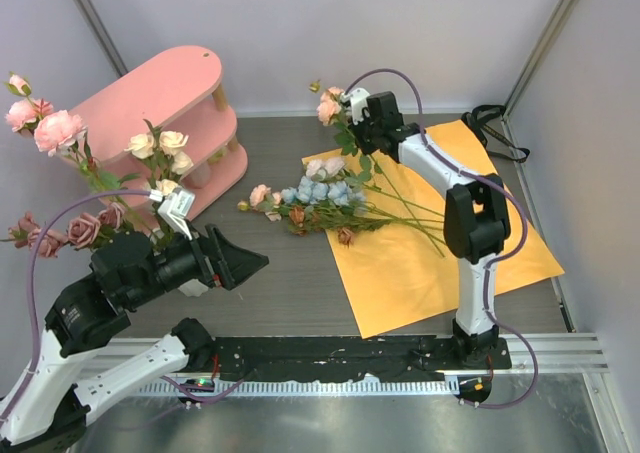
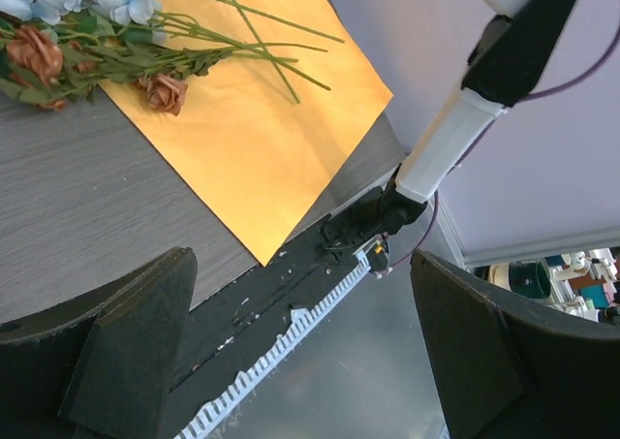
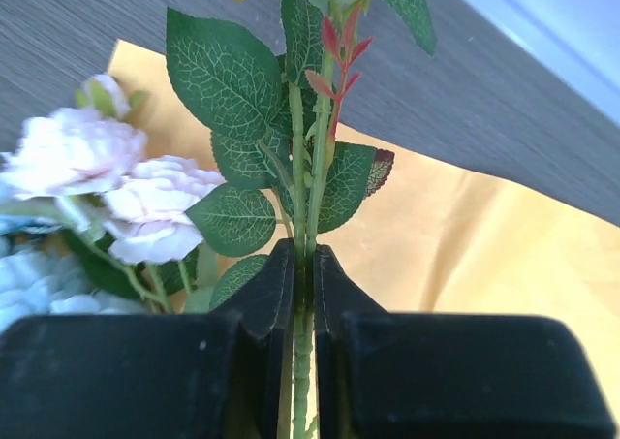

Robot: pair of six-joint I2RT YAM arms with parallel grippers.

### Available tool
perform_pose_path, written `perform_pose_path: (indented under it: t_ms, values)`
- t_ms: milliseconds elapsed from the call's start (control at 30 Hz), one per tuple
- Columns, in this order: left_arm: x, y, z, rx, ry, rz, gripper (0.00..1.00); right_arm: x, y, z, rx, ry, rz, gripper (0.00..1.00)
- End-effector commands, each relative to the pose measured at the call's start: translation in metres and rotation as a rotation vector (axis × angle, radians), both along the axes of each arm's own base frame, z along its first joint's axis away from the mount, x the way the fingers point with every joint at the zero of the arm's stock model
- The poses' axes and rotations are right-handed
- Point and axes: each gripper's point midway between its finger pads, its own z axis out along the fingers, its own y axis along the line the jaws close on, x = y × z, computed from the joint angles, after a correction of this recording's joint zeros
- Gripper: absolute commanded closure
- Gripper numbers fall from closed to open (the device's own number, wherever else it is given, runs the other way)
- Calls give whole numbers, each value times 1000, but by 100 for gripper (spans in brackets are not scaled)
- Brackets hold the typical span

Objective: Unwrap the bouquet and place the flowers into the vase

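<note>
Firmly, the right hand (image 3: 302, 265) pinches perhaps two flower stems (image 3: 298, 189).

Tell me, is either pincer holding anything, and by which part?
The right pincer grips a flower by its green stem, below the leaves; the left pincer gapes empty.

My overhead camera sits high behind the near edge, looking down on the tabletop (image 1: 290, 273). The left wrist view looks past the left claw (image 2: 305, 357) at the orange sheet (image 2: 262, 119) and the right arm's base (image 2: 363, 221). The right wrist view sits tight on a flower stem (image 3: 298, 187); the blur behind is probably that sheet, shared by all.
</note>
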Motion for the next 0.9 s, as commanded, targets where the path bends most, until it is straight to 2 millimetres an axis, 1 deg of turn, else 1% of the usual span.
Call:
perform_pose_path:
  t_ms: [0,67,100,133,167,200,233,300,333,367,400,433,500,533,600,633,667,700,733,767,867]
  values:
    - [3,-10,16,-34,-36,-30,4,-15,-9,52,8,-87,-12,99]
    - [2,-13,14,-27,-29,-47,4,-24,-7,37,2,-35,19,96]
    - [2,-15,13,-27,-29,-52,4,-25,-6,30,2,-15,22,92]
    - [2,-15,12,-28,-28,-53,4,-24,-4,22,0,8,22,80]
    - [2,-14,12,-34,-34,-55,4,-28,-5,14,-9,44,17,73]
    - [3,-15,10,-35,-36,-50,4,-27,-8,13,-13,54,-10,65]
    - [4,-15,9,-33,-36,-47,3,-26,-10,13,-1,64,-46,54]
    - [3,-14,6,-22,-28,-49,3,-29,-16,14,-4,74,-88,46]
    - [2,-14,7,-19,-27,-51,3,-33,-23,11,-19,79,-122,42]
    - [3,-14,6,-13,-24,-50,3,-37,-27,18,-20,68,-132,41]
    - [1,-13,6,-7,-27,-55,4,-39,-31,19,-28,63,-146,41]
    - [1,-12,7,-9,-32,-54,3,-48,-37,7,-48,86,-149,41]
    - [1,-11,8,-11,-38,-48,3,-55,-41,4,-74,79,-131,41]
    - [0,-10,9,-14,-40,-51,3,-63,-45,-8,-96,103,-122,41]
    - [0,-11,7,-12,-38,-56,3,-69,-50,-22,-139,122,-104,42]
    - [0,-11,6,-8,-39,-60,3,-73,-56,-32,-165,137,-113,43]
    - [-1,-12,4,-3,-36,-67,3,-71,-62,-34,-191,123,-134,45]
    - [0,-12,2,4,-35,-67,3,-72,-65,-38,-210,122,-130,51]
    - [0,-12,1,9,-37,-65,3,-74,-66,-45,-224,133,-125,54]
    - [0,-13,0,14,-30,-69,3,-76,-67,-48,-225,146,-119,57]
    - [-2,-14,-1,16,-26,-80,3,-82,-65,-59,-223,172,-98,59]
